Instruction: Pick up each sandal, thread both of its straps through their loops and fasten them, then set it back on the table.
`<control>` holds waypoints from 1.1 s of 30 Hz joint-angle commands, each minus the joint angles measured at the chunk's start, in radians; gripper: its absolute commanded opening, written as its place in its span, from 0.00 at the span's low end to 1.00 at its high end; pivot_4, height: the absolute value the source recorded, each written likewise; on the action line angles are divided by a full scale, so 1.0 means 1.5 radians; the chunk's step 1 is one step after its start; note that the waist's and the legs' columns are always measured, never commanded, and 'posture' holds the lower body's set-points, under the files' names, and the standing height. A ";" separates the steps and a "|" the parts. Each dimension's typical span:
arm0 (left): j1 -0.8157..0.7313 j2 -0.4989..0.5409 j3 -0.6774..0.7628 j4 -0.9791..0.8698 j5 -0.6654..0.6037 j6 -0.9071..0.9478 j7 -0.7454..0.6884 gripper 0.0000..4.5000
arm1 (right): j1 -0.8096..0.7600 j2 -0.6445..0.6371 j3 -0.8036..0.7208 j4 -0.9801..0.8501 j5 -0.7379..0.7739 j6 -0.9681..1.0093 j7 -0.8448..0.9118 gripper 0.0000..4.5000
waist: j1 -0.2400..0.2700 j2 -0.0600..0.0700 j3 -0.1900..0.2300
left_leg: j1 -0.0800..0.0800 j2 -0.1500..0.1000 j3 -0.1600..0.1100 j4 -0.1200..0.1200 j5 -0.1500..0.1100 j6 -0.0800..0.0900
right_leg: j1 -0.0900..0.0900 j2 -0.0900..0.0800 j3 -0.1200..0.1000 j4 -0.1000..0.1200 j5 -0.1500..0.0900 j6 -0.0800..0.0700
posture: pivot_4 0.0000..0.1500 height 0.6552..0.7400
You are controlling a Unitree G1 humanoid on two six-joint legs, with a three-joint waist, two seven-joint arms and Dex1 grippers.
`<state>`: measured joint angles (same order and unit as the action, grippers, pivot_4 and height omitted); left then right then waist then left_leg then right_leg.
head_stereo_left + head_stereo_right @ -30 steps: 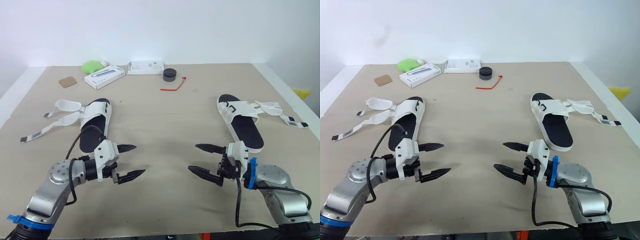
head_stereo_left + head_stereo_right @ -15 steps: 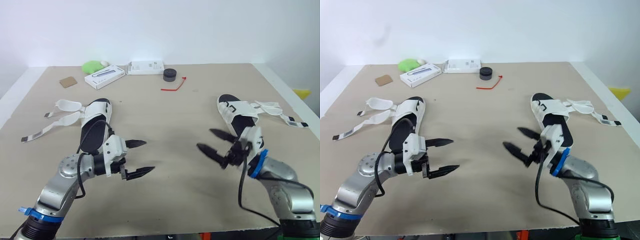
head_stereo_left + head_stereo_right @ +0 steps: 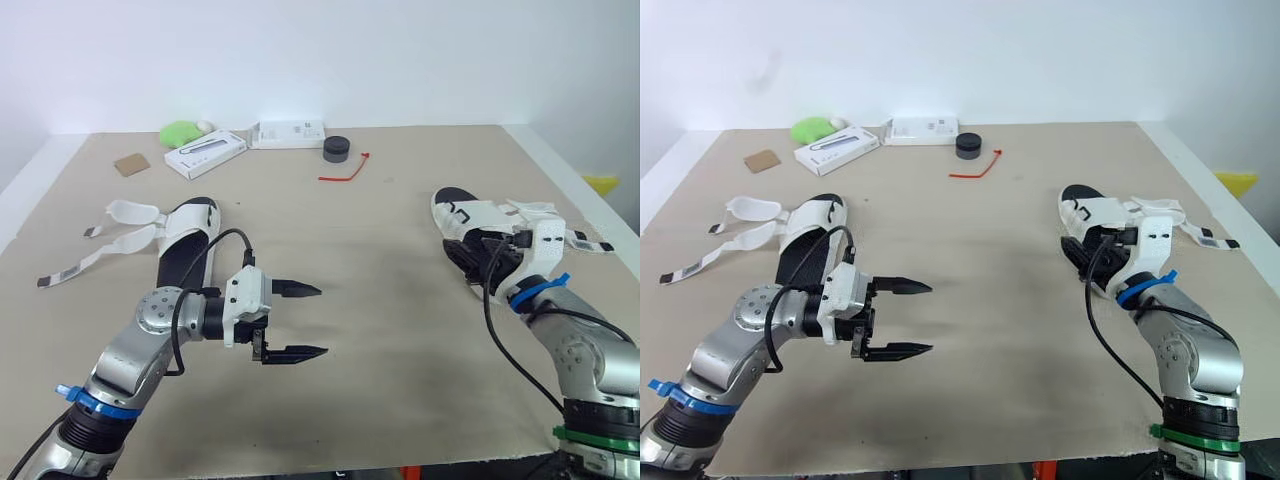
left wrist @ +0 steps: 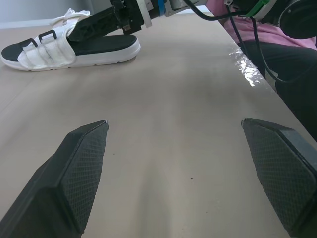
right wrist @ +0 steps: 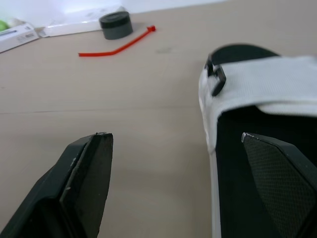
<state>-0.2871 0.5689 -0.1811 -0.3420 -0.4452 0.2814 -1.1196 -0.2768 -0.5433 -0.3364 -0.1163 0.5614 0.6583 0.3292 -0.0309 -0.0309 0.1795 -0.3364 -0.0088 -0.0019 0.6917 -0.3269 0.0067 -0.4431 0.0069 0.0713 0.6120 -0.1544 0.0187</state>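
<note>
As my right gripper (image 5: 174,136), fingers apart like my left gripper (image 3: 322,320), straddles the rim of the white-strapped black-soled sandal (image 5: 247,89), I risk shoving it away.

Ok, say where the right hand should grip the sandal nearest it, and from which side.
Best bet: pinch the sole's inner edge about midway along, coming from the near side. The sandal lies flat, sole down, its loose straps trailing off the outer side, so that edge is bare. The open right hand straddles it there, one finger over the footbed.
</note>
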 commanded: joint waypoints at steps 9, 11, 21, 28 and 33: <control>-0.005 -0.003 0.019 -0.037 -0.024 0.014 0.026 0.99 | -0.112 0.000 0.039 0.183 -0.121 -0.118 0.001 1.00 | -0.010 0.000 0.000 | 0.000 0.000 0.003 0.000 0.000 0.000 | 0.000 0.000 0.002 -0.001 0.001 0.002 | 1.00 1.00; -0.005 -0.002 0.018 -0.040 -0.024 0.015 0.029 0.99 | -0.131 0.004 0.041 0.217 -0.133 -0.142 0.007 1.00 | -0.010 0.000 0.000 | 0.000 0.000 0.003 0.000 -0.001 0.001 | 0.000 0.000 0.002 -0.001 0.001 0.001 | 1.00 1.00; 0.006 0.002 0.018 -0.042 -0.021 0.011 0.042 0.99 | -0.195 0.030 0.073 0.326 -0.182 -0.208 0.023 1.00 | -0.011 0.000 0.000 | 0.001 0.000 0.003 0.000 -0.001 0.003 | 0.000 0.001 0.003 -0.001 0.001 0.001 | 1.00 1.00; 0.010 0.003 0.018 -0.040 -0.018 0.009 0.052 1.00 | -0.216 0.038 0.074 0.380 -0.207 -0.254 0.023 0.49 | -0.012 0.000 0.000 | 0.001 0.000 0.004 0.000 -0.002 0.003 | 0.000 0.001 0.004 -0.001 0.001 0.002 | 1.00 1.00; 0.008 0.002 0.016 -0.036 -0.017 0.007 0.053 1.00 | -0.224 0.036 0.072 0.401 -0.213 -0.274 0.031 0.00 | -0.012 0.000 0.000 | 0.001 0.000 0.004 0.000 -0.002 0.003 | 0.000 0.001 0.004 -0.001 0.001 0.002 | 1.00 1.00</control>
<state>-0.2734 0.5687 -0.1782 -0.3674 -0.4678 0.3072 -1.0431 -0.5966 -0.4844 -0.2132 0.4865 0.2467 0.2683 0.3700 -0.0483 -0.0310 0.1795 -0.3346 -0.0085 0.0035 0.6917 -0.3293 0.0109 -0.4432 0.0079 0.0775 0.6107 -0.1525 0.0212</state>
